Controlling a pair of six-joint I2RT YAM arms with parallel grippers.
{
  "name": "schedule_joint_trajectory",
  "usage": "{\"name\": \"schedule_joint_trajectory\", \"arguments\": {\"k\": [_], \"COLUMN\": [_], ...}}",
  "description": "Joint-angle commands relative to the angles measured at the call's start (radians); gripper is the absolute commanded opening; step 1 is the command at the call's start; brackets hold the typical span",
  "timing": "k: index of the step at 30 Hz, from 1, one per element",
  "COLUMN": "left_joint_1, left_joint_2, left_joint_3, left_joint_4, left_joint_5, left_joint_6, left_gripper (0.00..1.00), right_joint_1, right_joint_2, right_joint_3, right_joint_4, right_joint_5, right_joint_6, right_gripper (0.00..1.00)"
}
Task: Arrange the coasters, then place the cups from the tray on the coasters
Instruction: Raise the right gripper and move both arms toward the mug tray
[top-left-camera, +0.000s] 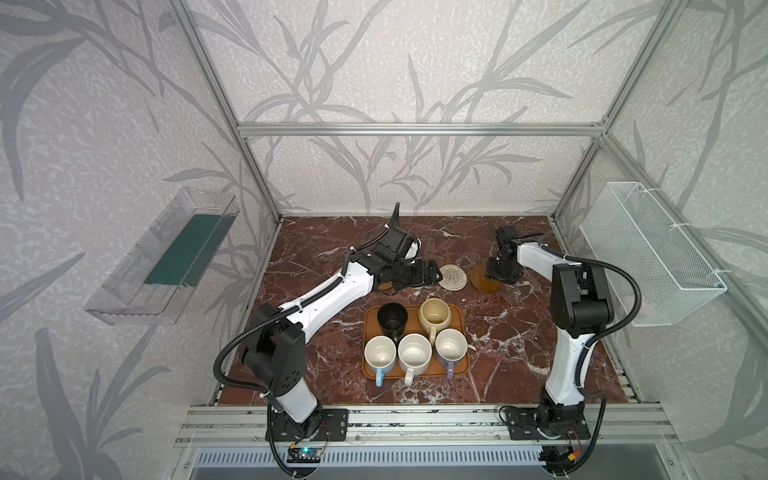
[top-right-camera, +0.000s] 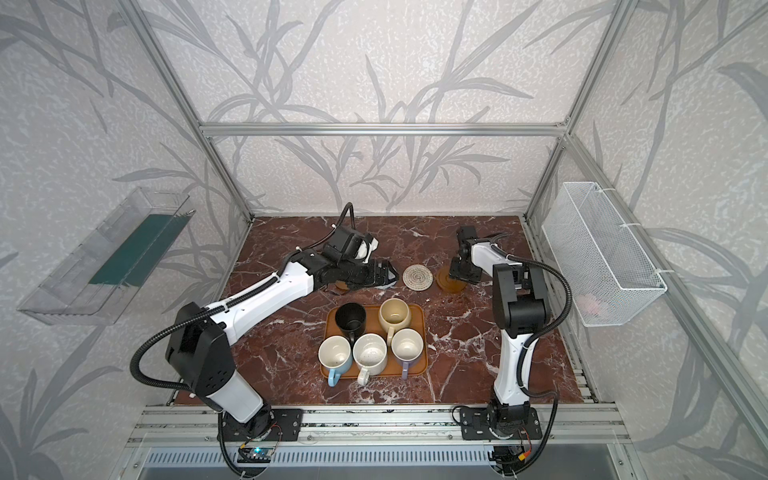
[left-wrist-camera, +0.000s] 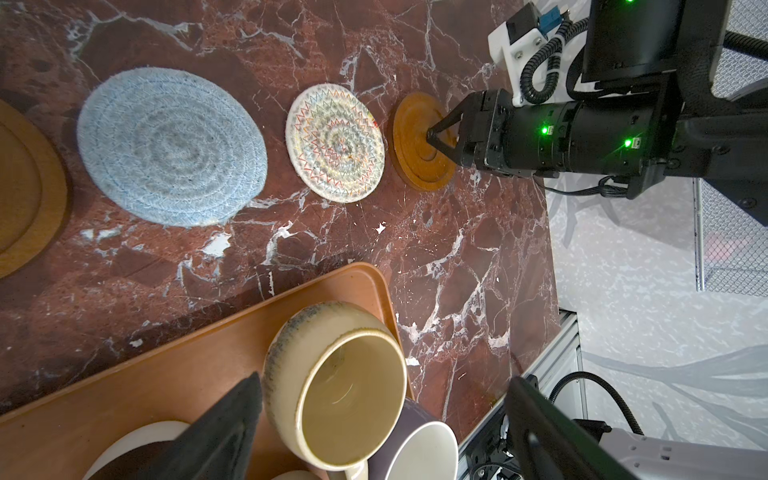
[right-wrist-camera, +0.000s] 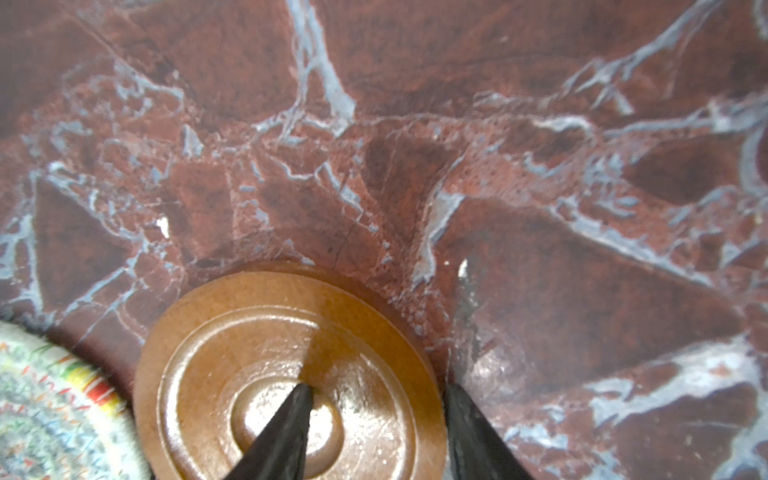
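My right gripper is part open over the glossy brown coaster beside the cream rope coaster, one finger on its centre, one outside its rim. I'm seeing the left gripper spread wide above the blue-grey coaster.

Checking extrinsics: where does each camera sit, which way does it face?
Top views: stereo head high over the front rail, tilted down toward the back wall; red marble table, left arm, right arm all show.
Left wrist: faces across the table at the blue-grey rope coaster, orange-brown rectangular tray and right pincer; own left pincer fingers show, wide apart.
Right wrist: looks steeply down past own fingertips at the glossy brown round coaster.
Shared: that coaster and the cream coiled rope coaster, in all views.
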Motion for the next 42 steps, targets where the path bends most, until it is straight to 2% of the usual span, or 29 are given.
{"name": "schedule_joint_trajectory", "arguments": {"k": [1,11,17,20,21,22,29,31,35,39,42], "left_joint_1": [0.001,0.001,0.000,0.001,0.001,0.002,0.013,0.014,0.015,0.016,0.016], "left_joint_2": [0.006,-0.019,-0.045,-0.068,-0.080,-0.094,-0.226,-0.255,-0.292,-0.344,-0.372], "left_joint_3": [0.026,0.004,-0.001,0.002,0.002,0.001,-0.043,-0.051,-0.050,-0.068,-0.081], "left_joint_4": [0.018,0.030,0.009,-0.021,-0.036,-0.049,-0.046,-0.050,-0.094,-0.136,-0.157], "left_joint_5": [0.002,-0.008,-0.030,-0.054,-0.070,-0.087,-0.144,-0.142,-0.133,-0.192,-0.204], "left_joint_6": [-0.008,-0.008,0.009,0.026,0.033,0.035,0.063,0.084,0.136,0.138,0.142], "left_gripper": [0.94,0.94,0.94,0.94,0.94,0.94,0.95,0.95,0.95,0.95,0.95], "right_joint_1": [-0.003,-0.003,-0.002,0.000,0.007,0.016,0.092,0.104,0.114,0.168,0.189], "right_joint_2": [-0.016,-0.101,-0.161,-0.218,-0.246,-0.266,-0.497,-0.545,-0.611,-0.681,-0.707], "right_joint_3": [0.007,-0.014,-0.020,-0.036,-0.043,-0.047,-0.108,-0.115,-0.136,-0.162,-0.161], "right_joint_4": [-0.023,-0.022,-0.052,-0.054,-0.051,-0.052,-0.026,-0.037,-0.036,-0.026,-0.047], "right_joint_5": [-0.012,-0.030,-0.033,-0.063,-0.076,-0.091,-0.138,-0.165,-0.241,-0.194,-0.210], "right_joint_6": [-0.009,-0.012,-0.016,-0.030,-0.043,-0.059,-0.128,-0.110,-0.073,-0.087,-0.077], "right_gripper": [0.55,0.61,0.69,0.83,0.94,0.99,0.99,0.99,0.91,0.87,0.86]}}
